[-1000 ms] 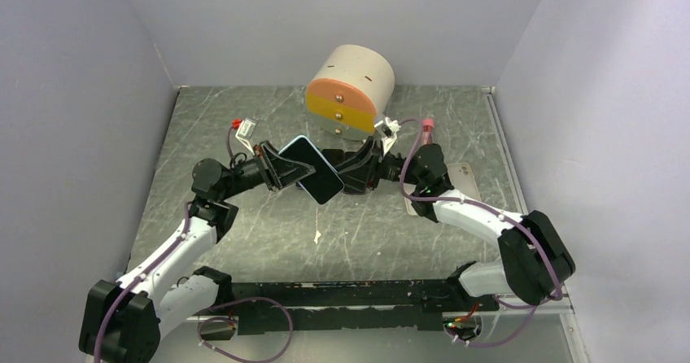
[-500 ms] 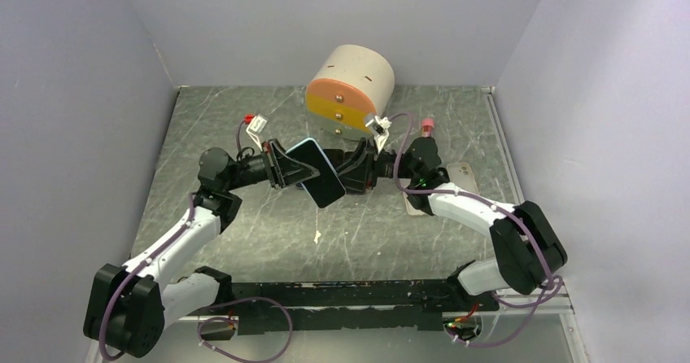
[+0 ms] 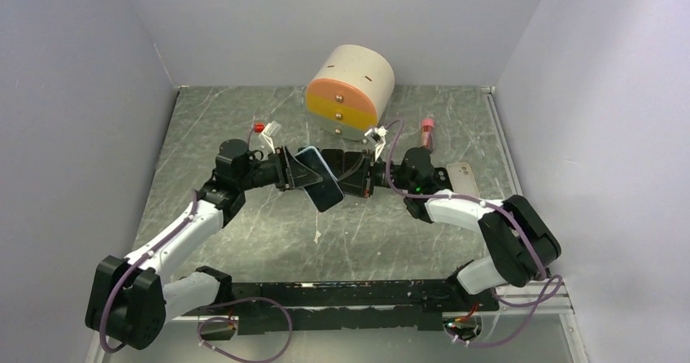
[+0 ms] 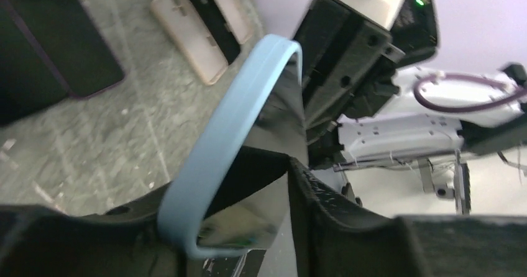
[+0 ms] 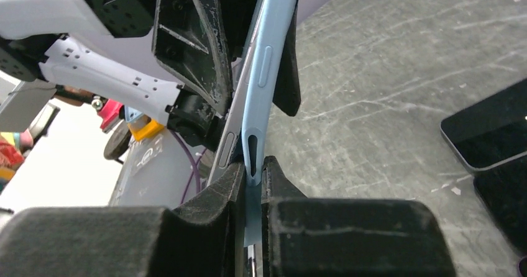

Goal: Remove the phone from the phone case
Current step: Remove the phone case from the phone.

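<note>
- Phone [image 3: 322, 185], partly in its blue case [image 5: 266, 66], hangs in mid-air over the middle of the table [image 3: 244, 225]. It is just in front of a round drawer unit [image 3: 350, 86], caught between two robot arms that meet from either side.
- The right claw [image 5: 252, 168] is pinched together on the case's rim at the end nearest it. The blue lip runs down between its pads [image 5: 214, 196], apparently so the soft shell can be drawn off the phone.
- The left claw [image 3: 290, 168] straddles the other end, one finger on the glass side and one on the back. Whether it is gripping or slack I cannot tell; the phone sits slantwise between its fingers.
- Holding the phone tilted on edge, clear of the table, seems meant to give both claws room at the rim.
- The phone is not yet out: but its silver side edge already stands out beside the case.
- Spare phones [image 4: 199, 31] lie flat on the table beyond, apart from both arms.
</note>
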`<state>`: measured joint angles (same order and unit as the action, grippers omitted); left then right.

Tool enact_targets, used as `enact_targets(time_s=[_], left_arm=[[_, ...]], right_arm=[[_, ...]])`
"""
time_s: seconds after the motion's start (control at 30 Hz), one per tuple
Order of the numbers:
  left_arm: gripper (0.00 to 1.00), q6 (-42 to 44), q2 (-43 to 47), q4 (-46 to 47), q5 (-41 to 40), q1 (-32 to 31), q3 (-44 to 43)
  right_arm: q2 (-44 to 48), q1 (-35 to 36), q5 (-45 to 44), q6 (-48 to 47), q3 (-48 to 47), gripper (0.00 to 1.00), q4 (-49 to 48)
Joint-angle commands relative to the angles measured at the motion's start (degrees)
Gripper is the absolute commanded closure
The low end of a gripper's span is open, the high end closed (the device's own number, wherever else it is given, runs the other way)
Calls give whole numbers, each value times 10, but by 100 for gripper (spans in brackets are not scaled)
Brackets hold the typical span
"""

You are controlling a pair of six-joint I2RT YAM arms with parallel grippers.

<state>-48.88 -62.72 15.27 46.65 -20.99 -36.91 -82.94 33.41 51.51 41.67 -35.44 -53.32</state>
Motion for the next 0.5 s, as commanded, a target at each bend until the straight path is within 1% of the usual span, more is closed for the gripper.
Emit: enact_targets(time_s=[0.0, 0.07, 0.1, 0.17, 0.33, 0.47], left_arm=[[46, 48, -11, -119, -110, -4, -7], [39, 56, -7, -142, -148, -4, -11], [36, 58, -5, -150, -174, -4, -15], [32, 64, -7, -180, -201, -4, -22], [29, 70, -17, -213, -253, -12, -39], [27, 96, -12, -261, -342, -51, -64]], right_arm=[[8, 8, -34, 28, 9, 100, -124], [11, 9, -54, 18, 20, 100, -102], [14, 9, -65, 14, 24, 100, -86], [19, 9, -86, 10, 36, 100, -72], [34, 13, -154, -5, 57, 100, -3], [51, 31, -235, -23, 55, 100, 92]])
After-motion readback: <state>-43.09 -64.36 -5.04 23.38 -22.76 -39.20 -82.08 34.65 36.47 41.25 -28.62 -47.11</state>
